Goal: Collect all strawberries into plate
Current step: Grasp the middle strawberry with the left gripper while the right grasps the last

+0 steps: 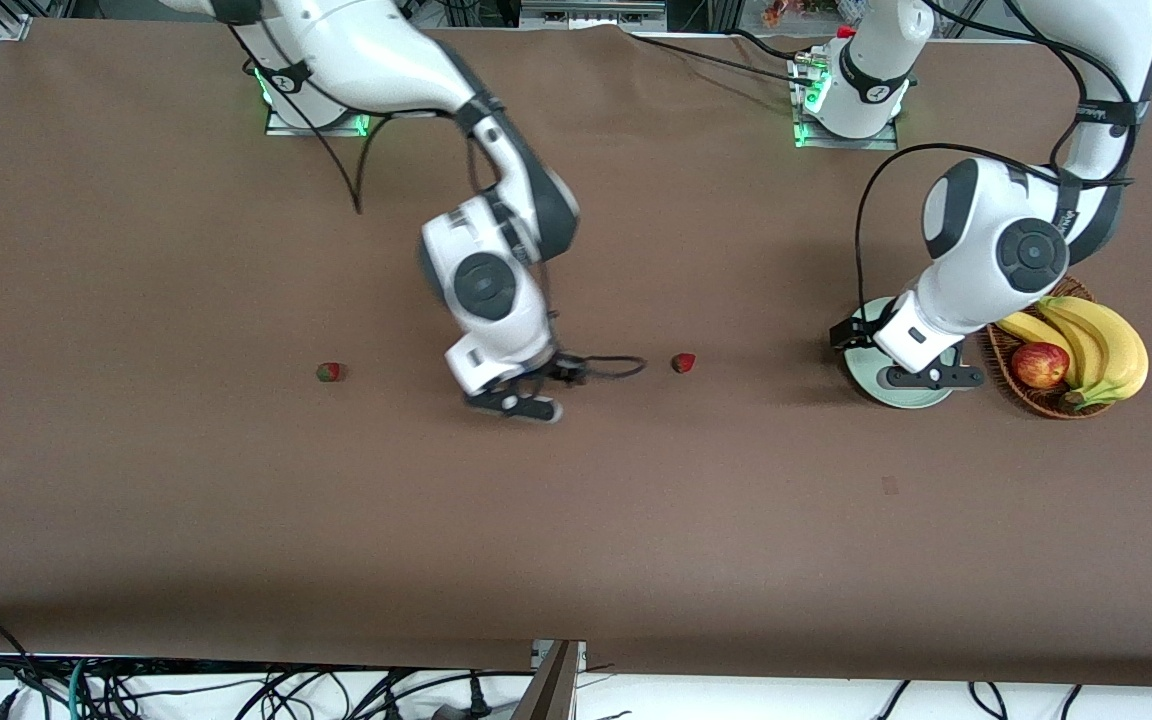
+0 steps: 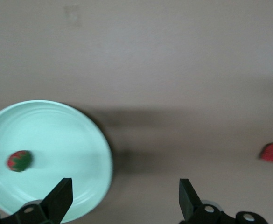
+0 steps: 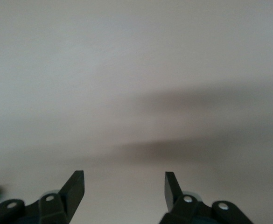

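We see our right gripper (image 1: 526, 400), jaws apart and empty, over mid-table between two strawberries (image 1: 330, 372) (image 1: 683, 362), while our left gripper (image 1: 921, 375) moves wide open over the plate (image 2: 96, 144) holding the third strawberry (image 2: 19, 160).

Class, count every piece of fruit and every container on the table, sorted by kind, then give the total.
Small red strawberries with green caps: 3
Yellow bananas: 3
Red-yellow apple: 1
Pale mint-green round plate: 1
Brown wicker basket: 1
Total: 9
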Tool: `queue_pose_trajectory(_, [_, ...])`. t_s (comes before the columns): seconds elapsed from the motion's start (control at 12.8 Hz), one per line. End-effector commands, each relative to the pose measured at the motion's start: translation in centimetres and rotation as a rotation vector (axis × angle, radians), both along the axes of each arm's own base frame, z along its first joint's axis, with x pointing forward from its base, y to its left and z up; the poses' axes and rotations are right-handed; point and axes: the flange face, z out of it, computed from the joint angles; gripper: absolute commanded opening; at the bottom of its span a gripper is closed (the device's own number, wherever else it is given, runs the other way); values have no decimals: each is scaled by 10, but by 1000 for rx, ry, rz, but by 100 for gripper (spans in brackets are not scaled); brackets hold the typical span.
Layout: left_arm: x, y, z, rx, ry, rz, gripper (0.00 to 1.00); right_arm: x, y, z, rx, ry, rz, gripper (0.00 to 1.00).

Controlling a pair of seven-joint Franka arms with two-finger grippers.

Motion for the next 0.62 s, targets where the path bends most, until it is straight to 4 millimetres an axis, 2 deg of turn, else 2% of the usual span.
queue_pose_trajectory(0.0, [-11, -63, -9, -24, -28, 57, 100, 8, -93, 3, -58, 50, 154, 80])
queue_pose_trajectory(0.16, [-22, -111, -23, -5, -53, 48, 100, 11, -162, -11, -90, 81, 254, 81])
queue_pose_trajectory(0.31, [-36, -152, -44, 23, -80, 36, 100, 2, -210, -25, -94, 80, 293, 81])
queue_pose_trajectory(0.39, [-40, -165, -57, 40, -98, 29, 100, -6, -230, -35, -96, 65, 317, 81])
queue_pose_trajectory(0.55, [-25, -188, -69, 43, -130, 50, 100, -23, -265, -60, -97, 42, 330, 81])
